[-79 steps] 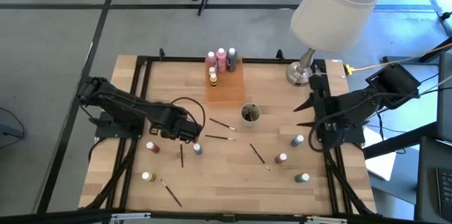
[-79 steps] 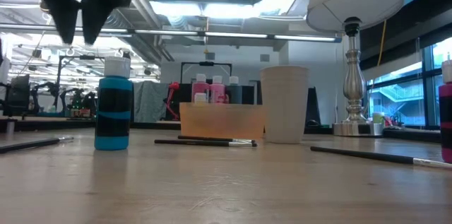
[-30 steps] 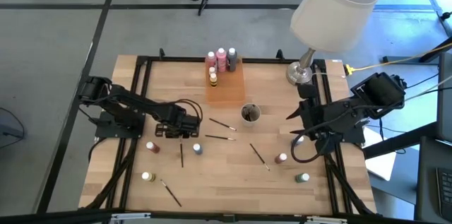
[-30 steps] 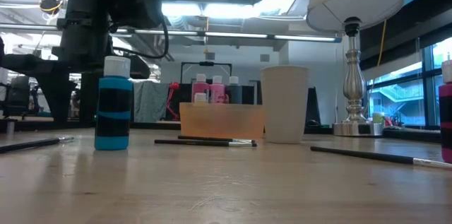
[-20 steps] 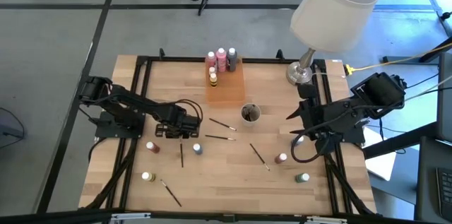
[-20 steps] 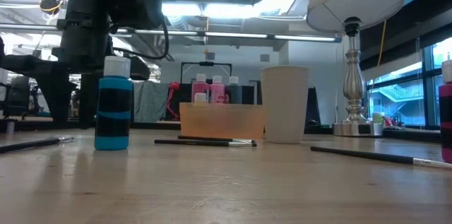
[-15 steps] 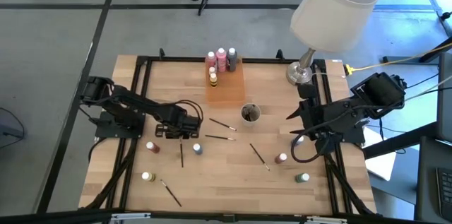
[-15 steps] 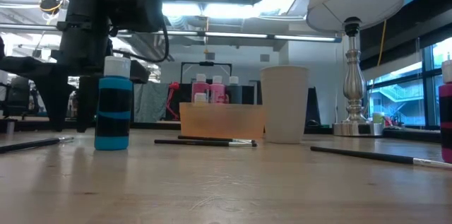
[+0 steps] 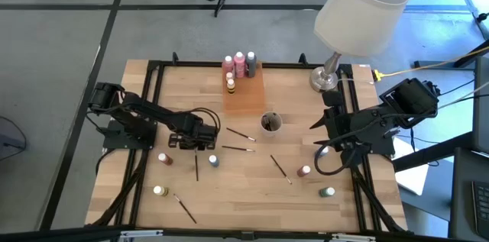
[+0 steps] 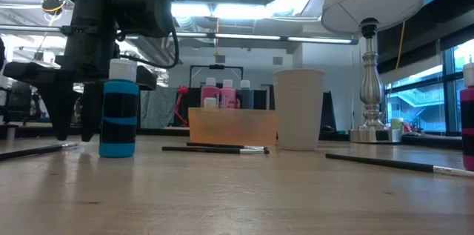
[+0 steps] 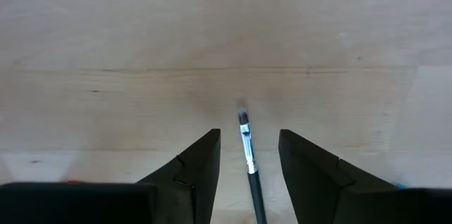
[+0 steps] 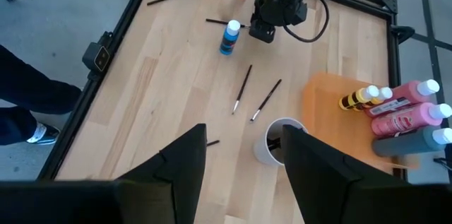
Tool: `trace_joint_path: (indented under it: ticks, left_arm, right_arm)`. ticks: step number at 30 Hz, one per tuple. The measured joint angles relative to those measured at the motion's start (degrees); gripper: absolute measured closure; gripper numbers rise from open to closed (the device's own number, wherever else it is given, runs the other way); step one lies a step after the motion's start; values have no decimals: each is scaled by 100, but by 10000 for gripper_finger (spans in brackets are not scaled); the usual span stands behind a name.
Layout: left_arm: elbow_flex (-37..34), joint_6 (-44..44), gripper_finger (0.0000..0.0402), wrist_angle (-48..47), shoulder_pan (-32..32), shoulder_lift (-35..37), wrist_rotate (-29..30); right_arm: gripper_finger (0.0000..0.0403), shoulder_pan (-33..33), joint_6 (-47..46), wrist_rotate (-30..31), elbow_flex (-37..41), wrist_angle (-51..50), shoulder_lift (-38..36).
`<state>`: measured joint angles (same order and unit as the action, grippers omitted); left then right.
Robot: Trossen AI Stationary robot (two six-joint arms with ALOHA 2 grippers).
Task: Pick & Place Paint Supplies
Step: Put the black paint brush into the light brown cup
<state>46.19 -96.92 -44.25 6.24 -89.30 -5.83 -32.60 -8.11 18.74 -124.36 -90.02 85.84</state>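
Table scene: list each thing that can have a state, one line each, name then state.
Left gripper: open, fingers either side of a paintbrush lying flat.
Right gripper: open, empty, raised.
Blue bottle: upright, capped.
Cup: upright.
Bottles on the tray: upright, capped.

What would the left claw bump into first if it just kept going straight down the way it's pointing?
Most likely the paintbrush lying on the wooden table. The left gripper points down with its fingers open, and the brush runs between them. How much height remains is hard to judge.
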Motion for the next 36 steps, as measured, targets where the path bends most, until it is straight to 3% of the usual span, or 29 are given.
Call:
trace_joint_path:
  ticks: [27,36]
  left_arm:
    - [0,-288,261,-2,167,0,328]
    - [0,-278,261,89,166,0,135]
  right_arm:
    - [216,-2,-43,-142,4,2,-2]
    - [216,-2,-44,-144,7,2,0]
